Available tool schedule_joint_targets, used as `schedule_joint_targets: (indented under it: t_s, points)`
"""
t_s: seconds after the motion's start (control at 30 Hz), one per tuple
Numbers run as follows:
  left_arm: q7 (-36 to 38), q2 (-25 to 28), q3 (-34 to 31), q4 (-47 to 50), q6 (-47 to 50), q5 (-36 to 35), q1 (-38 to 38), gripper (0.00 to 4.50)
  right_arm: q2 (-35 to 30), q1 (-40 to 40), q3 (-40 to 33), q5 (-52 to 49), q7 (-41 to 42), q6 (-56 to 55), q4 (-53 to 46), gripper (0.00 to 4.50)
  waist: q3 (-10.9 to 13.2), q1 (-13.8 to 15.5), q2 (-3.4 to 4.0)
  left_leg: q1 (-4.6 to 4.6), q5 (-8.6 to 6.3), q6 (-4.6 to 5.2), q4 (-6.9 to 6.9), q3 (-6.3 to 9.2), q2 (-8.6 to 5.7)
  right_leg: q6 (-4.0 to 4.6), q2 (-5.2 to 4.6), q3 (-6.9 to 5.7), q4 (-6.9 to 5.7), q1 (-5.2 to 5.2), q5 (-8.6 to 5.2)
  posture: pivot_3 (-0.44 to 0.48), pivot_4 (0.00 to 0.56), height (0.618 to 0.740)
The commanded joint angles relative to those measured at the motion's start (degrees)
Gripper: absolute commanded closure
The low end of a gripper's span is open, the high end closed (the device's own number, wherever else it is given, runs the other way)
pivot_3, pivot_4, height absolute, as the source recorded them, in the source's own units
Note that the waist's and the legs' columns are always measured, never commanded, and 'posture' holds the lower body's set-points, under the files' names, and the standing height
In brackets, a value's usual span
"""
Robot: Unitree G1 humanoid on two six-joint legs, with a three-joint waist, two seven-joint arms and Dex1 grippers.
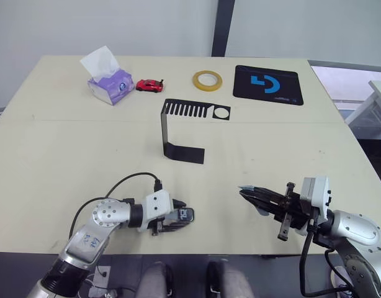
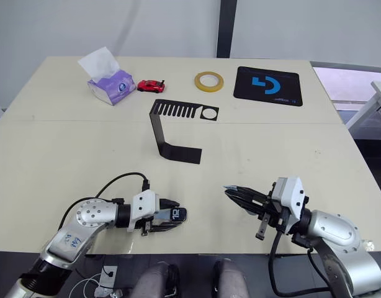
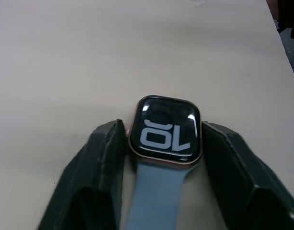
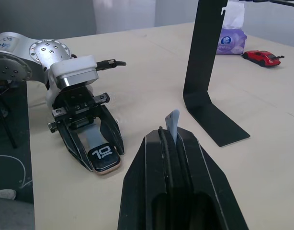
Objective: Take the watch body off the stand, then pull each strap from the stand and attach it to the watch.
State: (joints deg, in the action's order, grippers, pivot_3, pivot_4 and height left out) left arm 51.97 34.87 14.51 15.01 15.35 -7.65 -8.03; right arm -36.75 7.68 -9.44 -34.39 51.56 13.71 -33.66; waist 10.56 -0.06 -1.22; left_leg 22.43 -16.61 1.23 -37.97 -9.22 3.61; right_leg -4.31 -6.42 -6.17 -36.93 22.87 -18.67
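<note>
The watch body [image 3: 165, 132], its black screen showing white digits, lies on the table near the front edge. My left gripper [image 1: 184, 216] is closing on it, a finger on each side. One pale grey-blue strap [image 3: 154, 191] is joined to the watch and runs back between the fingers. My right gripper [image 4: 168, 136] sits to the right of the watch, pointing toward it and a short way off. It is shut on the other strap [image 4: 172, 122], whose tip pokes out between the fingertips. The black stand [image 1: 183, 131] stands bare at mid-table.
Along the far edge sit a purple tissue pack [image 1: 110, 84], a red toy car [image 1: 149, 85], a yellow tape ring [image 1: 206, 79] and a black mat with a blue logo [image 1: 268, 84]. Both grippers are close to the table's front edge.
</note>
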Motion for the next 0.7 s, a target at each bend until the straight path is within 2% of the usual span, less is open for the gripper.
schedule_joint_targets:
  t_s: [0.03,0.33,0.47,0.6,0.7]
  points:
    - [-0.92,0.52,0.16,-2.99,1.71,1.13,1.85,2.8,-0.18,-0.26,-0.7,-0.98,-0.13,-0.45,-1.8,4.5,0.0,-0.04,0.0,-0.17,-0.07,0.03,0.04,0.0,0.01,0.01,0.0,-0.01,0.06,-0.19,-0.01,0.0,0.15,0.74]
    - [0.83,0.57,-1.94,-3.87,0.07,-2.15,-0.06,2.8,0.03,-0.9,-0.46,-0.63,-0.15,-0.81,-1.3,4.5,-0.01,-0.03,0.01,-0.28,-0.18,0.03,0.05,0.03,0.07,0.05,-0.01,-0.01,0.07,-0.3,-0.03,0.0,0.15,0.74]
    - [5.74,-0.68,-5.93,-2.76,3.01,-12.42,-2.45,2.8,-0.14,-2.22,-0.17,0.65,-0.73,-1.37,-1.8,4.5,0.0,-0.08,0.02,-0.26,-0.17,0.02,0.05,0.03,0.07,0.05,-0.01,-0.02,0.06,-0.27,-0.03,0.0,0.15,0.74]
    - [11.72,0.62,-12.28,-1.59,16.37,-28.66,-7.67,2.8,-2.2,-3.76,1.37,5.65,0.4,-4.1,-3.33,4.5,0.0,0.1,0.01,-0.17,-0.11,-0.07,0.01,0.06,0.06,0.05,-0.02,-0.08,0.06,-0.25,-0.03,0.0,0.15,0.74]
    - [13.19,1.81,-14.67,-3.98,26.78,-36.59,-12.15,2.8,-3.2,-6.04,3.79,8.85,0.1,-4.94,-4.58,4.5,0.0,-0.03,0.01,-0.16,-0.03,-0.22,-0.03,0.06,0.04,0.04,-0.02,-0.08,0.06,-0.26,-0.03,0.0,0.15,0.74]
